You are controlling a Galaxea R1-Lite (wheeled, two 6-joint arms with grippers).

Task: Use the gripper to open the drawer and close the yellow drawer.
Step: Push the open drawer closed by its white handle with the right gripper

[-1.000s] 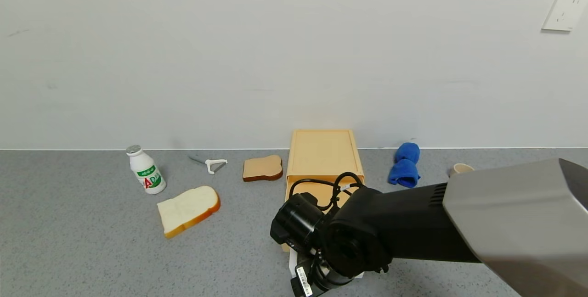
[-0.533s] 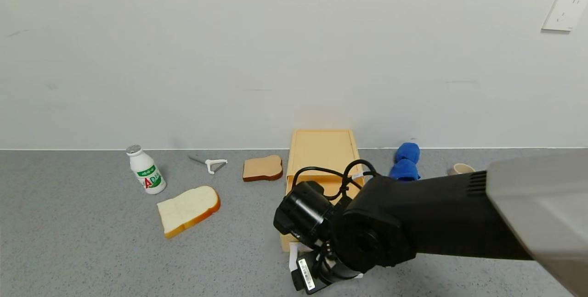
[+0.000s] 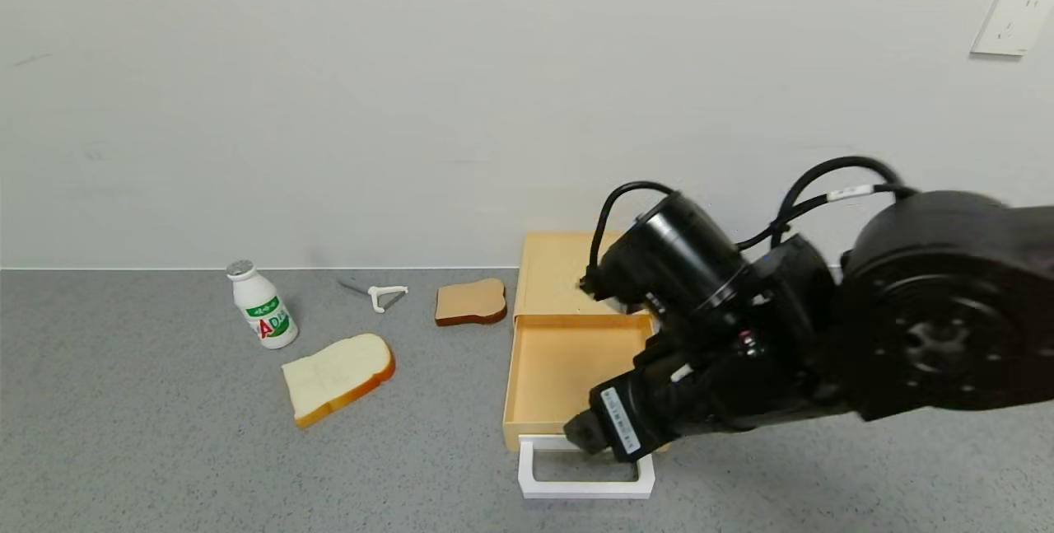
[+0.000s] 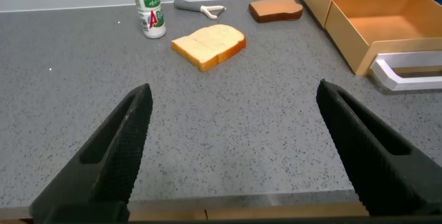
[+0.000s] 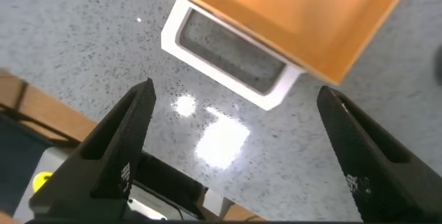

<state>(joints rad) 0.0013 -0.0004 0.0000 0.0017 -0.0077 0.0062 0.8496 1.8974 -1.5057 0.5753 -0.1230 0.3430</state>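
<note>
The pale yellow drawer (image 3: 550,372) is pulled out of its box toward me, its tray empty. Its white loop handle (image 3: 585,490) sticks out from its front. My right gripper (image 3: 586,434) hangs open well above the drawer's front right corner, touching nothing. In the right wrist view the right gripper (image 5: 236,88) has its jaws spread wide, with the handle (image 5: 276,96) and the drawer (image 5: 290,10) beyond them. The left gripper (image 4: 235,89) is open and empty over the table's near edge, far to the left of the drawer (image 4: 387,16).
Left of the drawer are a brown toast slice (image 3: 471,301), a white bread slice (image 3: 338,376), a peeler (image 3: 380,295) and a small white bottle (image 3: 262,305). The wall runs close behind the drawer box. My right arm covers the table right of the drawer.
My right gripper has risen off the handle and the arm has swung up and to the right. The open drawer and its handle now show mostly uncovered.
</note>
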